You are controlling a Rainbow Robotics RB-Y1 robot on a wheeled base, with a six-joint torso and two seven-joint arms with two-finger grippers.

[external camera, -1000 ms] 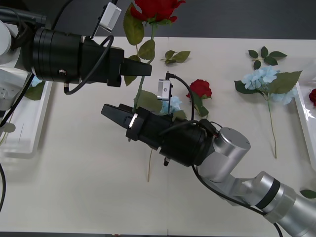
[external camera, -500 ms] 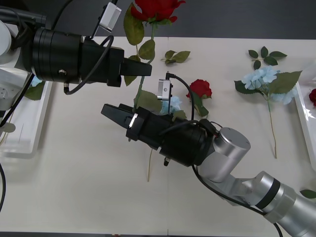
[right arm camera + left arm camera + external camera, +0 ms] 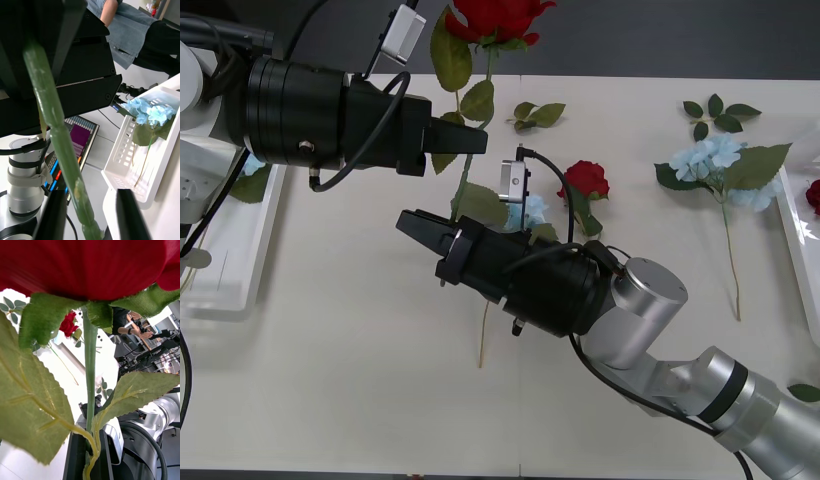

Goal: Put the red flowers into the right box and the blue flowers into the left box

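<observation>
- Left gripper (image 3: pixel 476 139) holds a red rose (image 3: pixel 498 17) upright by its stem, jaws clamped.
- Right gripper (image 3: pixel 412 222), jaws narrowly parted around that stem (image 3: pixel 56 123), hovers just below.

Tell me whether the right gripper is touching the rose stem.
Apart. In the right wrist view the stem runs between the right gripper's open fingers with gaps on both sides.

One red rose (image 3: pixel 498 17) stood upright above the far middle of the surface (image 3: pixel 360 330), its thin green stem running down toward the near side. Another red rose (image 3: pixel 586 180) lay flat near the middle, a blue hydrangea stem (image 3: pixel 720 160) lay far right, and another blue flower (image 3: pixel 150 112) rested inside the white left box (image 3: pixel 127 157).
</observation>
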